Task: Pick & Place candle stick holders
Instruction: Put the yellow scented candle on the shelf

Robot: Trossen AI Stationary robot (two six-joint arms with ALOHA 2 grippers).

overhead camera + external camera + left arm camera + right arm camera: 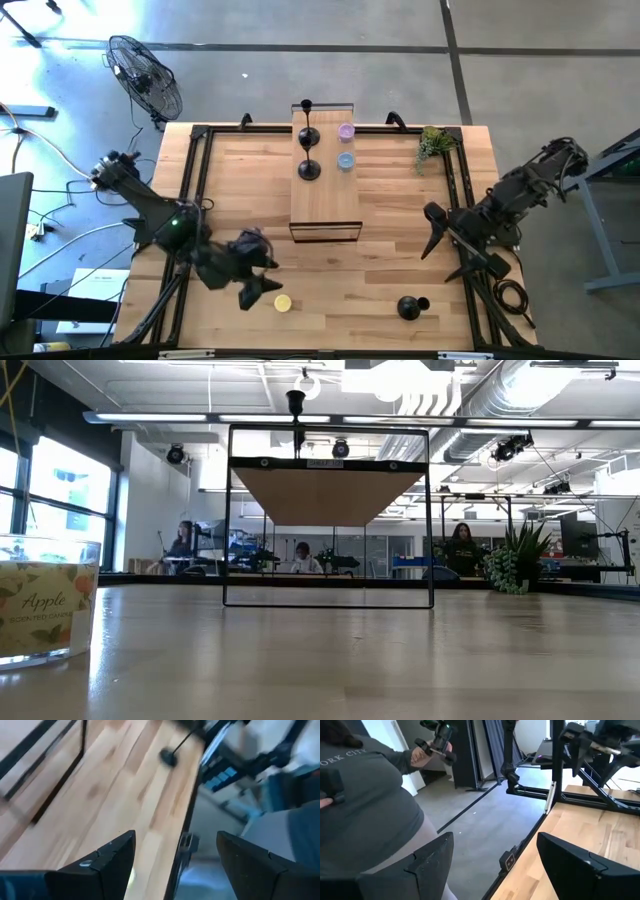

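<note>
- Left gripper [262,278]: positioned over the near left part of the table [380,250], close to the front edge. Fingers [107,862] stand apart with nothing between them; released, holding nothing.
- Right gripper [432,232]: positioned at the right side of the table, above the black frame rail [462,195]. Fingers [427,857] spread apart, empty; released.
- Candle stick holders: three seen in the high view. One [307,104] stands toward the far end of the raised wooden shelf [325,205]; a second [308,136] stands just nearer on the shelf, so that the two form a line along the shelf's left side.
- A third candle stick holder [410,307] stands upright on the table near the front right, well apart from both grippers. The left wrist view shows it [169,756] standing near the table's edge.
- Other items on the shelf: a purple cup [346,131] and a blue cup [346,160], beside the holders.
- A yellow candle jar [283,302] sits on the table just beside the left gripper; the low view shows its label [45,610].
- A small green plant [433,144] stands at the far right corner.
- A person [365,805] in a grey top stands beside the table, visible in the right wrist view.
</note>
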